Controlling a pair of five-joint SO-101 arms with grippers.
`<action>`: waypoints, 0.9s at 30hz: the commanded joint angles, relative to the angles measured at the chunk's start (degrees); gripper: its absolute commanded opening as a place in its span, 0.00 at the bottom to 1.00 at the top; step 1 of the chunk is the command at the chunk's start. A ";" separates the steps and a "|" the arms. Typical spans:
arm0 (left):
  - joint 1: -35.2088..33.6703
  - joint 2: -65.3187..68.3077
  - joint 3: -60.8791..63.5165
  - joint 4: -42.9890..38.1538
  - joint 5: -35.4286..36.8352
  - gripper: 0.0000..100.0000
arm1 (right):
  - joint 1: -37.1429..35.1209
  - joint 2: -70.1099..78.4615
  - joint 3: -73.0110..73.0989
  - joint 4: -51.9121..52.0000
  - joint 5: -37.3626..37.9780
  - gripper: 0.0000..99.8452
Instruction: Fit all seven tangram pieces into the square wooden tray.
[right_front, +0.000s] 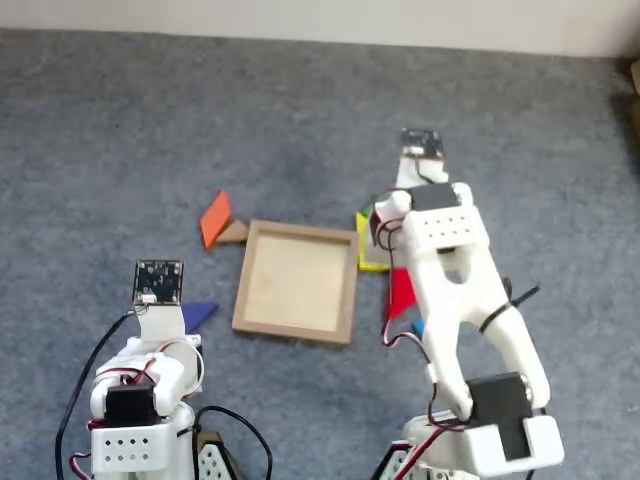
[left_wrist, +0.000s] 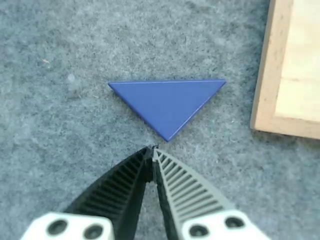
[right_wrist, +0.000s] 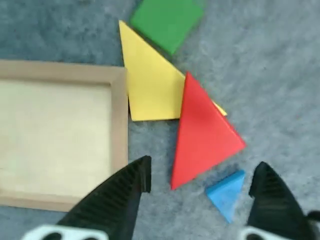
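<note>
The square wooden tray (right_front: 247, 281) lies empty mid-table. A dark blue triangle (left_wrist: 167, 102) rests flat on the carpet just off the tips of my left gripper (left_wrist: 152, 150), which is shut and empty; the tray's rim (left_wrist: 264, 75) is beside it. My right gripper (right_wrist: 202, 175) hangs open above a red triangle (right_wrist: 202, 132) that overlaps a yellow triangle (right_wrist: 150, 82). A green square (right_wrist: 167, 20) lies beyond them and a small light blue triangle (right_wrist: 226, 192) sits near one finger. An orange piece (right_front: 215, 218) and a tan triangle (right_front: 235, 232) lie at the tray's far left corner.
Grey carpet covers the whole table. The right arm (right_front: 455, 290) stretches over the pieces right of the tray (right_wrist: 118, 125). The left arm's base (right_front: 130, 420) stands at the near left. Open carpet lies beyond the tray.
</note>
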 joint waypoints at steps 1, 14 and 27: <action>-0.66 -1.98 1.19 0.26 -0.44 0.01 | 2.24 4.09 -0.66 0.22 1.23 0.32; -0.66 -1.98 1.19 0.26 -0.44 0.01 | 5.14 19.47 -7.69 -0.48 1.32 0.32; -0.66 -1.98 1.19 0.26 -0.44 0.01 | 5.05 24.48 -7.69 -0.13 1.41 0.22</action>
